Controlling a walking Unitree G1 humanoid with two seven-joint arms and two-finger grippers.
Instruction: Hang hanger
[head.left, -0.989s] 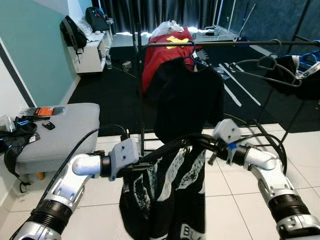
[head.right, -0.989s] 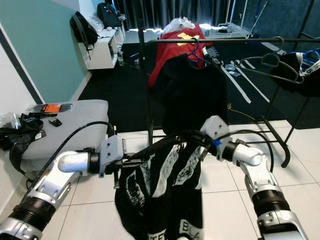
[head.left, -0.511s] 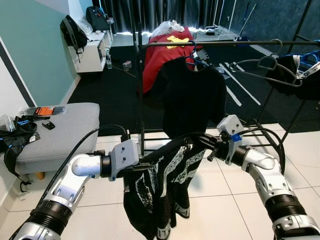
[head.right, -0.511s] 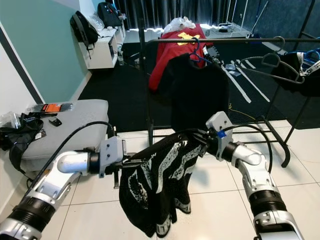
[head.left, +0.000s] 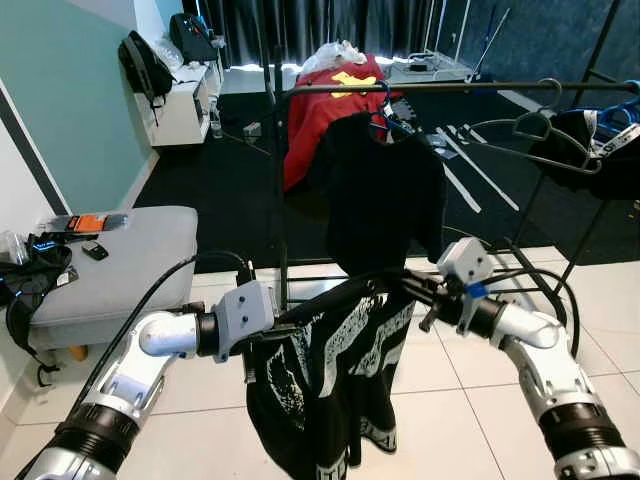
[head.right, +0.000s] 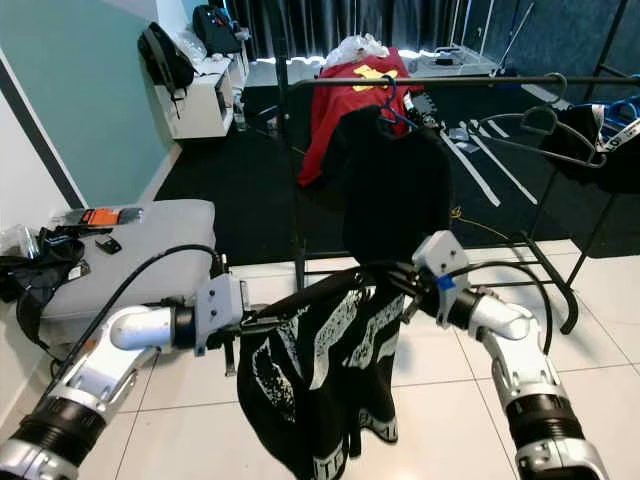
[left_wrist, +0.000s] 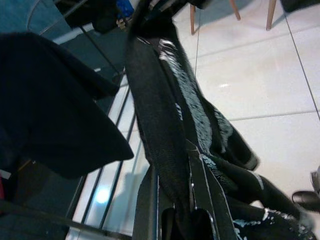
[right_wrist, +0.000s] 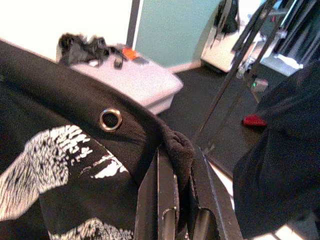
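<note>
left eye view, mid-frame: the black printed garment (head.left: 330, 370), soft, limp and light, sags between the left end effector (head.left: 262, 340) and right end effector (head.left: 425, 293), each clamped on a top edge, below the clothes rail (head.left: 440, 88); pinching bunched hem should hold best.

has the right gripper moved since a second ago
Yes. The right gripper, shut on the black printed garment, sits slightly further right against the clothes rack's rail, whose position hardly changed.

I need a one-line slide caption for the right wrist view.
Right gripper shut on black printed garment, with clothes rack and grey ottoman behind.
</note>
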